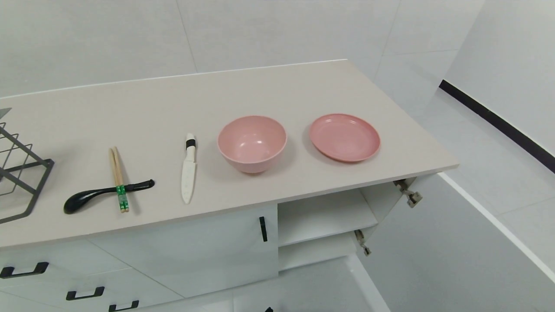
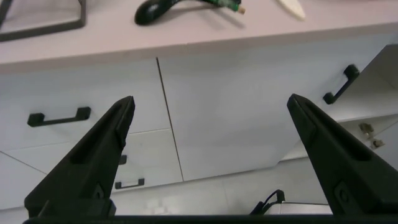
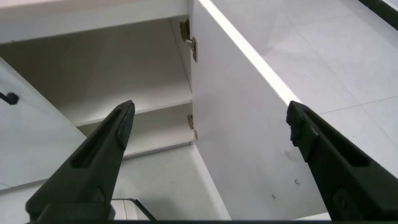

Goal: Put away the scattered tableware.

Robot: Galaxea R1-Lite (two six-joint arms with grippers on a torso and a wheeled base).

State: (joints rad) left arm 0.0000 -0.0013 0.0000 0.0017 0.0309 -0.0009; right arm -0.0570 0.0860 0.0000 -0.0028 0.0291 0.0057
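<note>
**Both grippers empty and low before the cabinet; tableware untouched on the counter**

Nearest, the left gripper (image 2: pixel 210 102) hangs in front of the drawer fronts (image 2: pixel 93 130), fingers spread wide and holding nothing. The right gripper (image 3: pixel 209 107) is likewise wide and empty, facing the open cupboard's shelf (image 3: pixel 134 112) beside the swung-out door (image 3: pixel 249 124).

On the countertop (image 1: pixel 260 86), along its front edge from left to right, lie:
- a wire rack (image 1: pixel 17 173)
- a black spoon (image 1: pixel 102 195) with chopsticks (image 1: pixel 118 173) crossing its handle
- a white knife (image 1: pixel 189 167)
- a pink bowl (image 1: pixel 252 143)
- a pink plate (image 1: pixel 344 137)

Risks, in my judgement:
- The open door stands close to the right arm's path, so a careless lift could strike it.
- Taking the spoon or the chopsticks would likely drag the other, since they overlap.
- The flat knife and the shallow plate offer little to pinch and sit near the edge, so a slipped grip could push them off.

The head view gives the whole row. The left wrist view adds the drawer handles below the spoon. The right wrist view shows the cupboard's depth and hinges.
</note>
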